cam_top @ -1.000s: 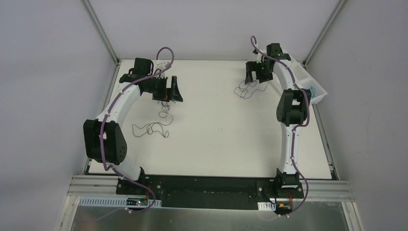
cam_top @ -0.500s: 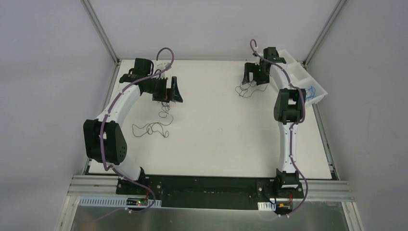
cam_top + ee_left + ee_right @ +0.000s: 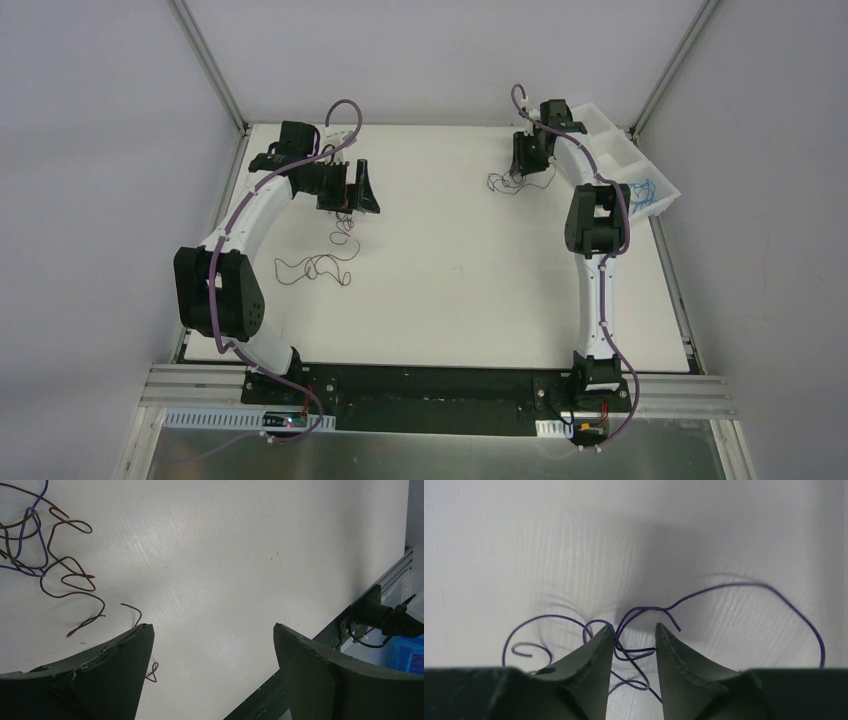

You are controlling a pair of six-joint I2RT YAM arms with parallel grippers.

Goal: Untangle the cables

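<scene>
A robotics lab cell: a white table (image 3: 450,300) framed by aluminium rails (image 3: 211,65) and plain grey walls (image 3: 90,150).

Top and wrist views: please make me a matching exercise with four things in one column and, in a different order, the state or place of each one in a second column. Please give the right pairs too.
Things:
1. left gripper
2. right gripper
3. white bin
4. brown wire

States:
A. holds a blue wire
B. jaws close together, a dark wire between them
C. jaws wide apart, nothing between them
D. lies loose on the table

Pairs: 1-C, 2-B, 3-A, 4-D.
</scene>
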